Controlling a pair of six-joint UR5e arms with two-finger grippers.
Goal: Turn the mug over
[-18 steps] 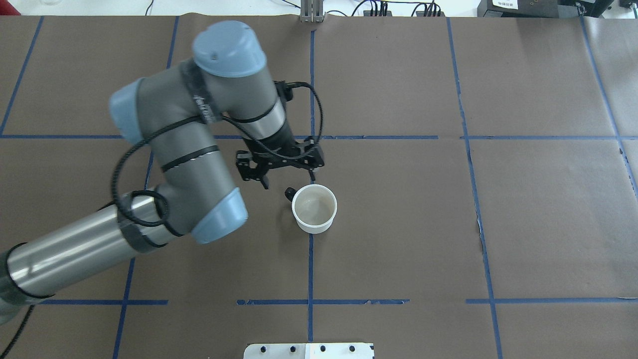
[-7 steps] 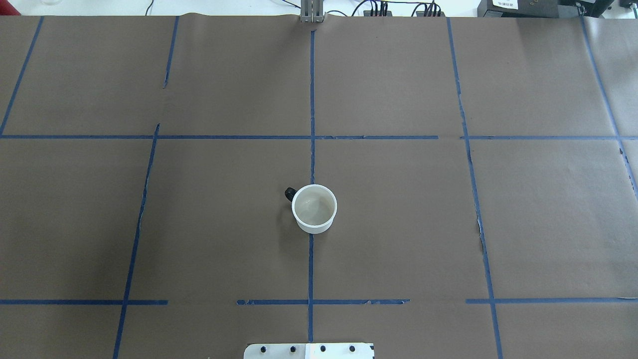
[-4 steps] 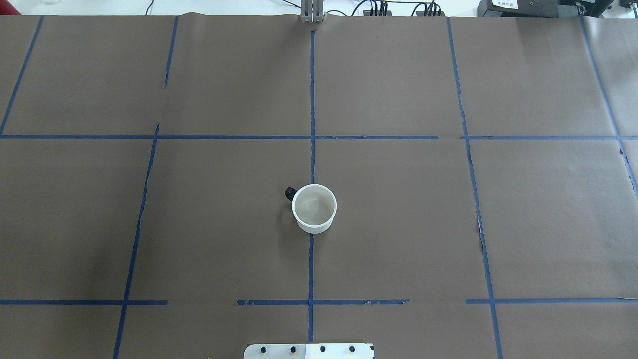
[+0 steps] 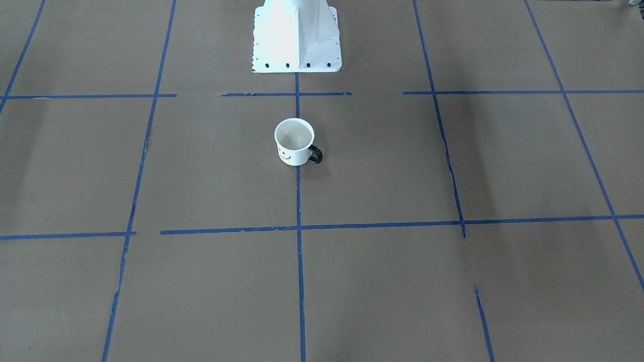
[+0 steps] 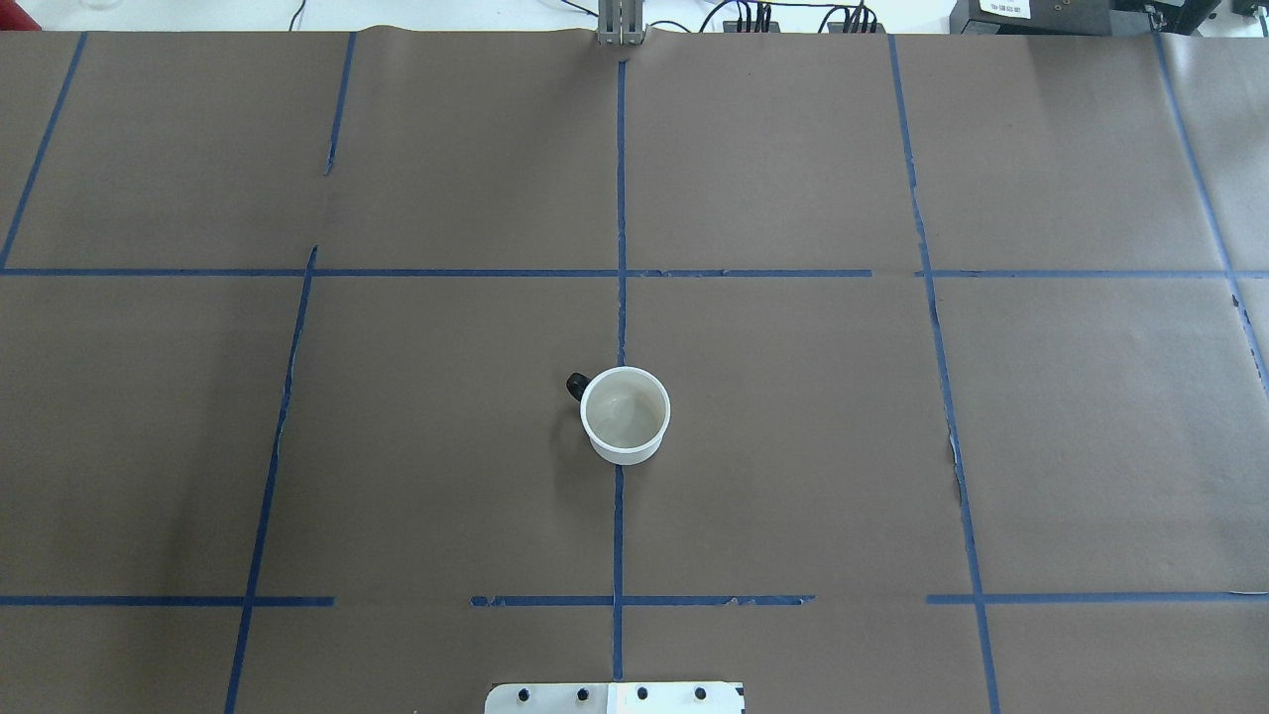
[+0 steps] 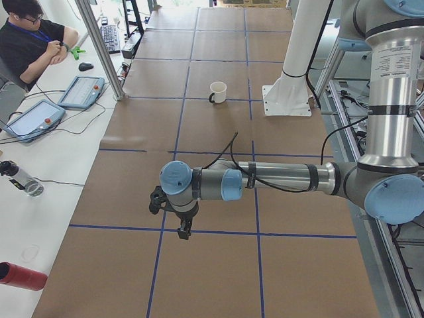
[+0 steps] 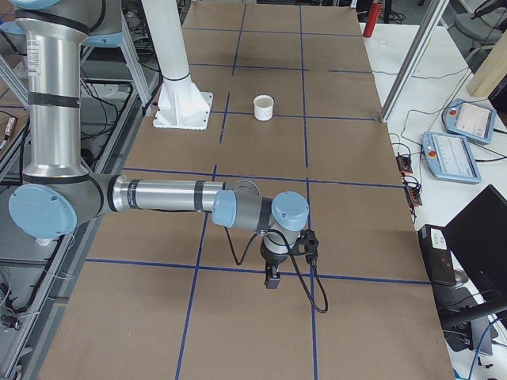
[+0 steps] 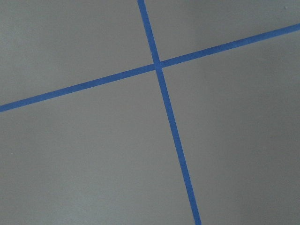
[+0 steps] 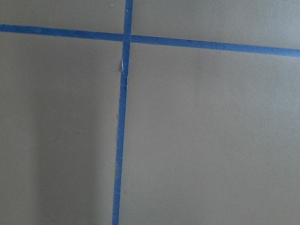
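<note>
The white mug (image 5: 625,415) stands upright, mouth up, near the table's middle on a blue tape line. Its black handle (image 5: 576,385) points to the far left in the overhead view. The front-facing view shows the mug (image 4: 294,142) with its smiley face. It also shows small in the left view (image 6: 217,91) and the right view (image 7: 264,107). My left gripper (image 6: 173,220) hangs over the table's left end, far from the mug. My right gripper (image 7: 279,267) hangs over the right end. Both show only in the side views, so I cannot tell whether they are open.
Brown paper with a blue tape grid covers the table (image 5: 793,446). The white robot base (image 4: 297,35) stands at the table's edge behind the mug. An operator (image 6: 33,46) sits by tablets on a side table. A red bottle (image 6: 23,275) lies there too.
Over two seconds ago my left arm hovered with its gripper just beside the mug's handle. It has since withdrawn out of the overhead view. The mug has not moved.
</note>
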